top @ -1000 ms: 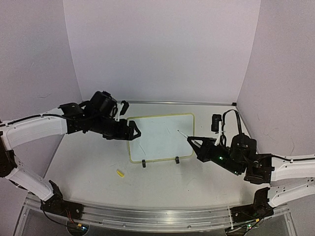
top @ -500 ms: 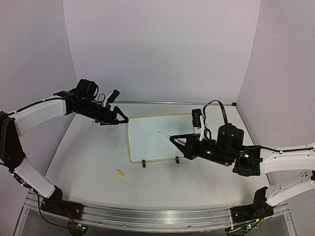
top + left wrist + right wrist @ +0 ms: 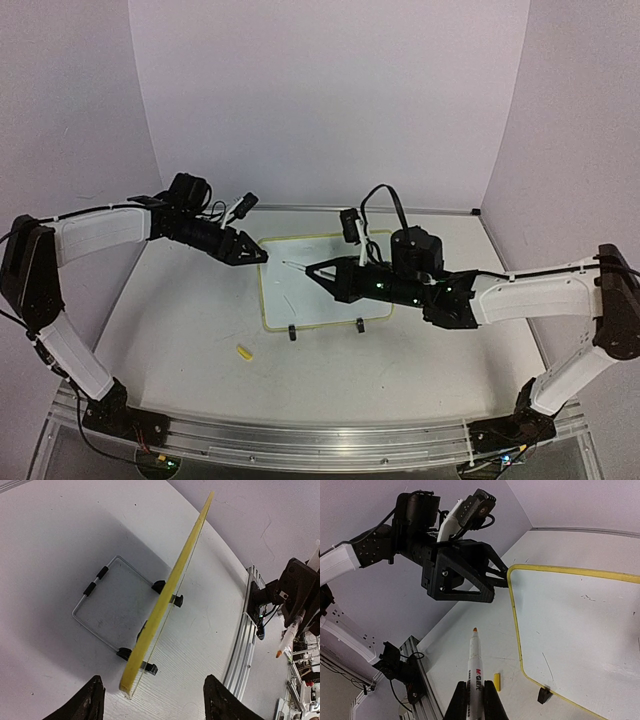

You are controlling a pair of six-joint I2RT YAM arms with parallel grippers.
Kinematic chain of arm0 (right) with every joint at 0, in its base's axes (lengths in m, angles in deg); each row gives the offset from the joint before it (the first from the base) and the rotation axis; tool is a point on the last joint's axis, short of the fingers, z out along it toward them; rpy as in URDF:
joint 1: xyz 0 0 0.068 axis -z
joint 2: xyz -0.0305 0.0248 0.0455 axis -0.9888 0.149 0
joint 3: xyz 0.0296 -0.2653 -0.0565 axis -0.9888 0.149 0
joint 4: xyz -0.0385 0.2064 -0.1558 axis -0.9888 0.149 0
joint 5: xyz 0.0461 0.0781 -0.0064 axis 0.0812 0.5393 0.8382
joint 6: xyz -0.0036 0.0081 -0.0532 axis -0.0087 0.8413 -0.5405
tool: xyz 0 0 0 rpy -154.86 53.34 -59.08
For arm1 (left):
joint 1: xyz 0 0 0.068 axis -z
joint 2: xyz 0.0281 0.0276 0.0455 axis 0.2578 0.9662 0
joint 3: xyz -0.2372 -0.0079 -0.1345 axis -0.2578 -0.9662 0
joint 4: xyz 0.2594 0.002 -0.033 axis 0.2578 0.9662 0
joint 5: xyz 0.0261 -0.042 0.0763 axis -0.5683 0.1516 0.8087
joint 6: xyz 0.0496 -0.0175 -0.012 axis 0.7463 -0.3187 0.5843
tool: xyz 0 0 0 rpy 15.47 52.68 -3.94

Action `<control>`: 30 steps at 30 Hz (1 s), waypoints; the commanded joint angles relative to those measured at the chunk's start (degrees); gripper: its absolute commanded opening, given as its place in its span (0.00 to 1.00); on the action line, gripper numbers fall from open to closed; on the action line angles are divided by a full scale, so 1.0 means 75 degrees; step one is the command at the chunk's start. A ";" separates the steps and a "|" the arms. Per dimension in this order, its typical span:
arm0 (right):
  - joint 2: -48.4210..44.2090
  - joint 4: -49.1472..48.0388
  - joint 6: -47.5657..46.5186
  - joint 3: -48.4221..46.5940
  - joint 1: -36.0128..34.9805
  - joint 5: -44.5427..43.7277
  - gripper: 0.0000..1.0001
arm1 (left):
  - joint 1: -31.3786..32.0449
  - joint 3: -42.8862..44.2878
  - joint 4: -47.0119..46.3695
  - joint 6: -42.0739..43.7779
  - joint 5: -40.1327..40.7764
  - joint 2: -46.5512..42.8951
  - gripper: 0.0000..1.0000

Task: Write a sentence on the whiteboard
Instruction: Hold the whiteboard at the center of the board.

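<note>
The whiteboard, white with a pale yellow frame, stands tilted at mid-table on two black clip feet. Only a few faint strokes show on its face, and no sentence can be read. My left gripper is open and its fingers straddle the board's upper left corner; the left wrist view shows the frame edge-on between them. My right gripper is shut on a white marker. The marker's orange tip is over the board's left part, close to the left gripper.
A small yellow marker cap lies on the table in front of the board's left side. A wire stand props the board from behind. An aluminium rail runs along the near edge. Walls close in the back and sides.
My right arm has swept left across the board with the marker, from its right edge to its left part. My left gripper left the board's left edge and now sits at the upper left corner.
</note>
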 commanded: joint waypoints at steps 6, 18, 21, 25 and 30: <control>0.0913 -0.0649 -0.0106 -0.0815 0.0092 0.0091 0.00 | -0.0027 0.0372 -0.0253 0.0297 -0.0142 0.0467 0.45; 0.1510 -0.0773 -0.0230 -0.1218 0.0183 -0.0357 0.00 | -0.0049 0.0418 0.0009 0.0687 0.0121 0.0625 0.17; 0.1663 -0.0781 -0.0276 -0.1346 0.0181 -0.0420 0.00 | -0.0050 0.0367 0.0056 0.0808 0.0312 0.0650 0.12; 0.1828 -0.0802 -0.0324 -0.1480 0.0180 -0.0536 0.00 | -0.0047 0.0317 0.0092 0.0954 0.0438 0.0657 0.06; 0.1967 -0.0849 -0.0357 -0.1566 0.0179 -0.0653 0.00 | -0.0047 0.0201 0.0092 0.1177 0.0630 0.0572 0.00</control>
